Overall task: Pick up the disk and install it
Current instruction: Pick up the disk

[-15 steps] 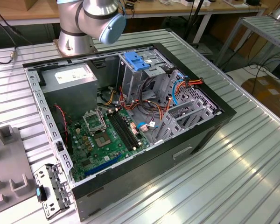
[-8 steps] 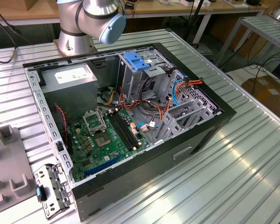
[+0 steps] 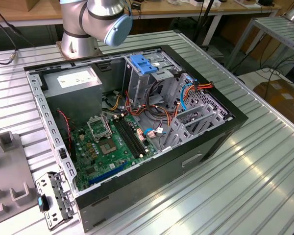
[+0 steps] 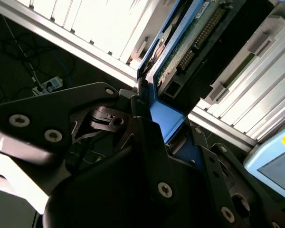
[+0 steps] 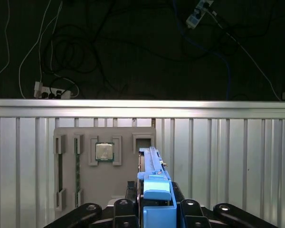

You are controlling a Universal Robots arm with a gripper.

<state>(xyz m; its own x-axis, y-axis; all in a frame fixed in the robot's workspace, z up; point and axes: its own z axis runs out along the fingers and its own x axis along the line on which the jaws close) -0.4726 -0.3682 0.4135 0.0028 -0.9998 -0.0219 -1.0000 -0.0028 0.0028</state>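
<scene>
In both wrist views my gripper (image 5: 156, 211) is shut on the disk (image 5: 154, 183), its black fingers (image 5: 126, 208) pressing on either side. In the first wrist view the disk is seen edge-on, with its blue plastic rail toward the camera. It hangs over a grey fixture plate (image 5: 128, 190). In the second wrist view the disk (image 4: 194, 38) shows its green circuit-board underside and a blue rail between the jaws of my gripper (image 4: 164, 126). In the exterior view the open computer case (image 3: 220, 134) lies on the table. Its drive bay has a blue latch (image 3: 144, 63) at the far side.
The fixture plate holds a processor chip (image 5: 104, 152) and memory sticks (image 5: 77, 171). Beyond the ribbed table's edge (image 5: 142, 108) cables lie on a dark floor. In the case are a grey power supply box (image 3: 71, 81) and the motherboard (image 3: 108, 147). The arm's base (image 3: 78, 39) stands behind the case.
</scene>
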